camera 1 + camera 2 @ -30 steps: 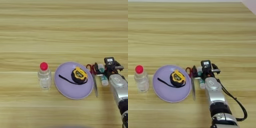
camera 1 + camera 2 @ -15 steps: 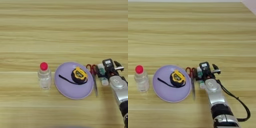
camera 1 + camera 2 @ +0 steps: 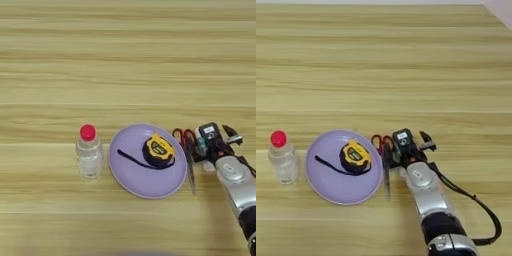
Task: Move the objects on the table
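- A small clear plastic bottle with a red cap (image 3: 89, 156) stood upright farthest to the claw's left, well apart from it, on the wide light-wood table (image 3: 125, 65).
- A round lilac plate (image 3: 147, 161) lay left of the claw, near it, with a yellow-black tape measure (image 3: 158, 150) on it, its dark strap trailing leftward across the plate.
- Red-handled scissors (image 3: 385, 159) lay just beside the claw's left, blades pointing toward the camera, along the plate's right rim.
- The black two-fingered claw (image 3: 412, 145) sat low over a white-teal glue stick (image 3: 202, 148), mostly hiding it; its fingers were wide apart.
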Robot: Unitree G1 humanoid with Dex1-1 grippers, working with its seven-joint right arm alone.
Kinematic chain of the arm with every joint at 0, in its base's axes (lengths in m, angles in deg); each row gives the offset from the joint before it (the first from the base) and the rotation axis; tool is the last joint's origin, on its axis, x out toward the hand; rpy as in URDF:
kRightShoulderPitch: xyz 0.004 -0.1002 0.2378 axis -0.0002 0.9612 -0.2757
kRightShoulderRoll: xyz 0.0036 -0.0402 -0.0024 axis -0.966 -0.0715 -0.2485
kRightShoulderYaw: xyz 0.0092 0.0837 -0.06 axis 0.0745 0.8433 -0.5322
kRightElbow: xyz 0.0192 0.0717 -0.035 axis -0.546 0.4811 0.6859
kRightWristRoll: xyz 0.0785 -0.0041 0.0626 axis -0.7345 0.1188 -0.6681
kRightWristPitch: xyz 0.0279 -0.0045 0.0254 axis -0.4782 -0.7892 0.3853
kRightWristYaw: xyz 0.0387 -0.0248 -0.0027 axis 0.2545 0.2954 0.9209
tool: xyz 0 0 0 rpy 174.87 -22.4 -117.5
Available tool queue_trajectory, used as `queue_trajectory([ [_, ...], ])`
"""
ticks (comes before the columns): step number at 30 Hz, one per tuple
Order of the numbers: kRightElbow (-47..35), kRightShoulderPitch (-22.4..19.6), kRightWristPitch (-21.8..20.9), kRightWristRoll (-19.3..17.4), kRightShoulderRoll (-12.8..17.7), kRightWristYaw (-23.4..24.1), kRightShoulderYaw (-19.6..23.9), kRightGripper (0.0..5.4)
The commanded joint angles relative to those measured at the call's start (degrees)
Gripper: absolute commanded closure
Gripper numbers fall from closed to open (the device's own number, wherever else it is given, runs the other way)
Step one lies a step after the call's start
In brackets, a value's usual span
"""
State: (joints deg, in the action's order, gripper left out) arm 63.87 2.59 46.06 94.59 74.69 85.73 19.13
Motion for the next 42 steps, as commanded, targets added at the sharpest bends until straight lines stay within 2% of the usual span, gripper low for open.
queue_trajectory([
  [1, -2.5, -2.4, -0.2, 0.5, 1.9, -0.1, -0.4, 0.03],
  [17, -2.0, -2.2, 0.7, 0.8, 2.0, -1.4, -1.8, 0.03],
  [42, -1.6, -2.5, 1.3, -0.6, 1.6, -3.2, -1.4, 0.03],
])
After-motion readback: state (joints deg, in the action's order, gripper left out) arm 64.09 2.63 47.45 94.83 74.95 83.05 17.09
